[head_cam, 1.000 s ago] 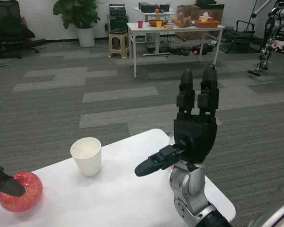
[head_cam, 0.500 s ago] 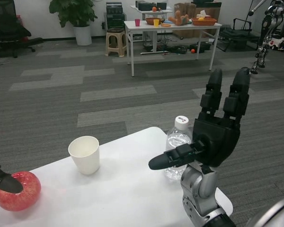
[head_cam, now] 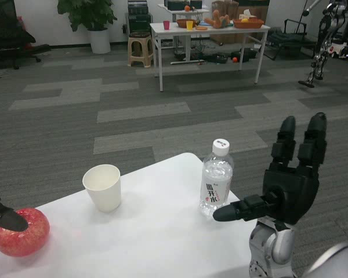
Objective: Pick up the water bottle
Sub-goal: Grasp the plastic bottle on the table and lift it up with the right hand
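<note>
A clear water bottle (head_cam: pixel 216 178) with a white cap and a white label stands upright near the far right edge of the white table (head_cam: pixel 156 237). My right hand (head_cam: pixel 287 182) is raised to the right of the bottle, fingers pointing up and spread, thumb reaching left to just below the bottle's base. It holds nothing and does not touch the bottle. My left hand (head_cam: pixel 3 215) shows only at the left edge, a fingertip over the red apple (head_cam: pixel 22 233).
A white paper cup (head_cam: pixel 102 186) stands upright left of the bottle. Beyond the table lie grey carpet, a far white table (head_cam: pixel 209 29) with cups and food, a stool (head_cam: pixel 138 50), a potted plant (head_cam: pixel 88 17) and another robot (head_cam: pixel 325 35).
My right hand has moved right and down, uncovering the bottle, which it hid a second ago. The camera has also shifted, so the whole scene sits a little differently.
</note>
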